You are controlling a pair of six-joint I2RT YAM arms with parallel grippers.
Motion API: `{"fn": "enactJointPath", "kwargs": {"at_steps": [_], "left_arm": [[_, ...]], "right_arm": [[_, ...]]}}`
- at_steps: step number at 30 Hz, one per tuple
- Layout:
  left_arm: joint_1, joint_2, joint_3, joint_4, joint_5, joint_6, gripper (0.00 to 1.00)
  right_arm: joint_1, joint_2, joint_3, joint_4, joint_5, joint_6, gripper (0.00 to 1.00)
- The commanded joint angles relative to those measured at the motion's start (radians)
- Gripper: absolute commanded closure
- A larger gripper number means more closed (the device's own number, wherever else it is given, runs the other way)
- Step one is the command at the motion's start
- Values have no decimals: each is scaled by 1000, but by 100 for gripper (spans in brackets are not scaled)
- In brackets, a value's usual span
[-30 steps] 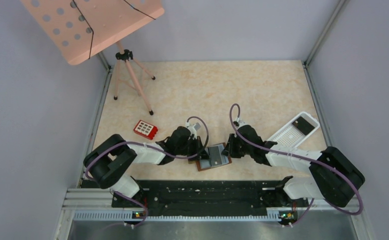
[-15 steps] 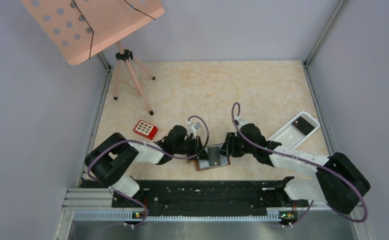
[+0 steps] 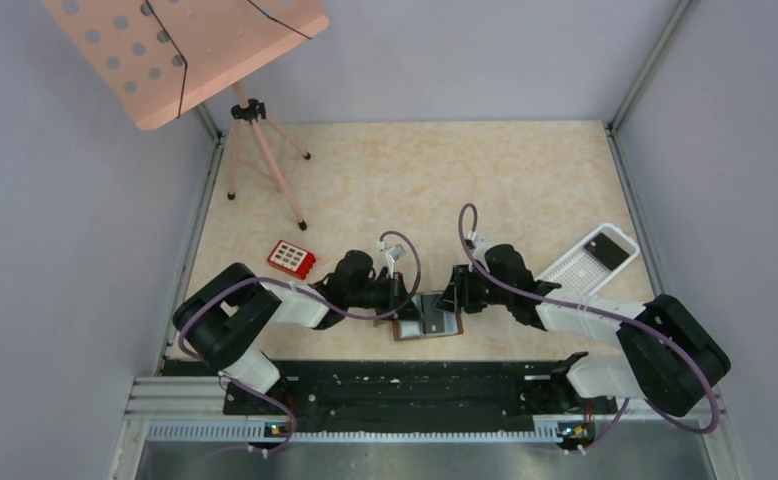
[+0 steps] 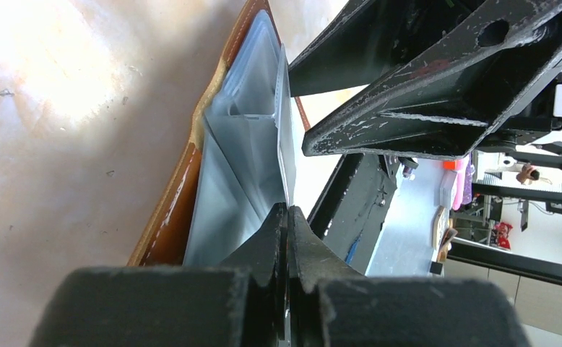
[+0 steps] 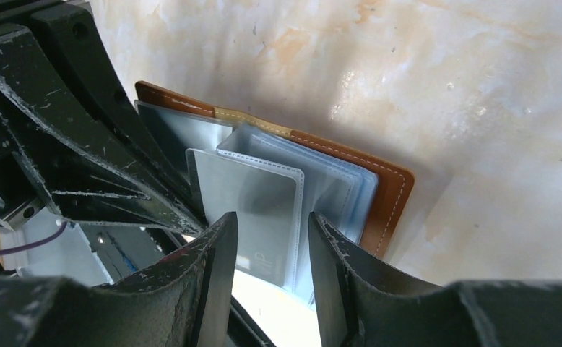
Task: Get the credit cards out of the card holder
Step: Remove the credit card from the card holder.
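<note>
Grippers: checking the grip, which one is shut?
The left gripper, jaws pressed together on a clear sleeve of the card holder; the right gripper stands open.

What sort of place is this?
Probably a robotics lab test booth: a left arm and right arm bolted to a table boxed in by grey walls, working on a card holder.

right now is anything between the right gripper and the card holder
Nothing visible. The right gripper, jaws open, flanks an upright plastic sleeve of the card holder. The left gripper is shut on that sleeve's edge from the opposite side, not in between.
</note>
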Motion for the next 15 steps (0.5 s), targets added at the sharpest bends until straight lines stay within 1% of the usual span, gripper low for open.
{"fn": "enactJointPath", "kwargs": {"at_steps": [1,3,5,7,10,11,13,15], "left_arm": [[9,18,-10,81,29,17,100],[11,21,-12,81,28,15,100],[14,21,-13,75,18,14,100],[21,19,-17,62,3,13,100],[40,2,-36,52,-16,-3,100],[47,-6,-44,44,-23,-6,100],[59,-20,-50,4,-38,-2,100],[66,-34,-54,-26,-52,1,100]], "right_arm": [[-7,35,-1,79,-52,-38,59],[-8,43,-8,99,-65,-34,59],[-11,48,-14,114,-74,-30,63],[-19,49,-18,119,-74,-27,70],[-33,49,-24,101,-53,-29,88],[-38,49,-25,93,-48,-31,92],[-47,48,-32,90,-41,-32,99],[-56,49,-37,88,-36,-31,100]]}}
